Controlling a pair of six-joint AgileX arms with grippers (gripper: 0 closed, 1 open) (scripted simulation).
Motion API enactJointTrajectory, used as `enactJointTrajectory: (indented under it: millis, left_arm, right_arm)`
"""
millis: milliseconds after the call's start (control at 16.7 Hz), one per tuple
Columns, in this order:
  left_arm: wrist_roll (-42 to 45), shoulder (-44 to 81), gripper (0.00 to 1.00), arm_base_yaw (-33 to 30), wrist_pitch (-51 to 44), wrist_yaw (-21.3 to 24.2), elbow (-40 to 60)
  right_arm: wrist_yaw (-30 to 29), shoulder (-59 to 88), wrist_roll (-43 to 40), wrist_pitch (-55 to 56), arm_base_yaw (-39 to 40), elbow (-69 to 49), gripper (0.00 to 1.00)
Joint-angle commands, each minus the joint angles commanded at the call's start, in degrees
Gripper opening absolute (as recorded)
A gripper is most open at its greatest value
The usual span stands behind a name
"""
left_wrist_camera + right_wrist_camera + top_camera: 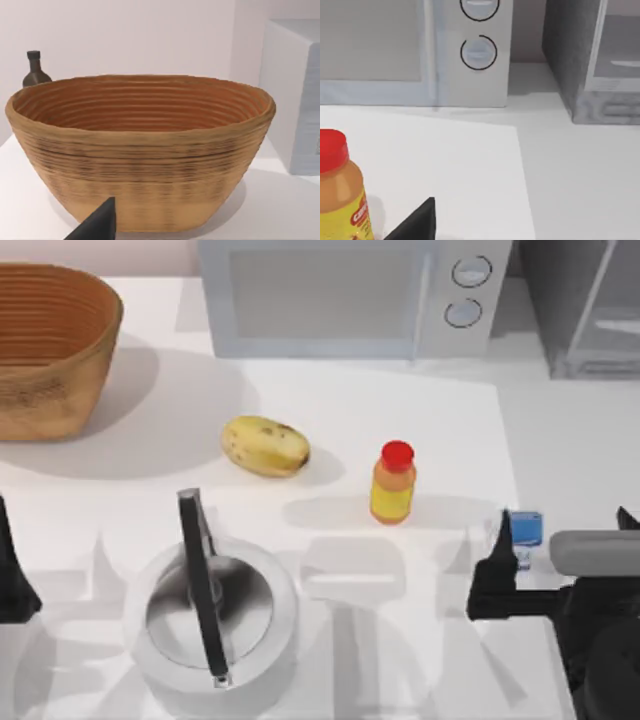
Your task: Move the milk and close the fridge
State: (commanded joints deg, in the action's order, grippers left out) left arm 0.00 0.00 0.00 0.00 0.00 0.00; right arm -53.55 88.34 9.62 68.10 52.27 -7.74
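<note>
**Top view: milk carton at the right gripper**

The boxy blue-topped milk (522, 530) is seen just beside the right gripper (500, 565), whose grip cannot be told. The left gripper (12, 575) is parked at the left edge.

Right wrist view: the grey boxy fridge (592, 60) is seen well beyond the claw, beside the smooth microwave (415, 50).

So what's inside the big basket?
Nothing I can see. The left wrist view looks over the woven basket rim at bare ribbed inner walls, but the near wall covers its floor. Behind it stands a dark bottle.
</note>
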Motion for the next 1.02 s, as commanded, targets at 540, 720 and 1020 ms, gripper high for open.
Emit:
enactJointTrajectory:
  millis: [540,720,1020]
  left_arm:
    - [0.00,0.00,1.00,0.00,0.00,0.00,0.00]
    - [0.00,0.00,1.00,0.00,0.00,0.00,0.00]
    - [0.00,0.00,1.00,0.00,0.00,0.00,0.00]
  right_arm:
    - [2.40,24.84,5.86,14.57,-2.11,-3.62,1.00]
    - [2.40,24.84,5.86,14.57,-2.11,-3.62,1.00]
    - [5.23,26.92,4.44,15.39,-5.15,-6.00,1.00]
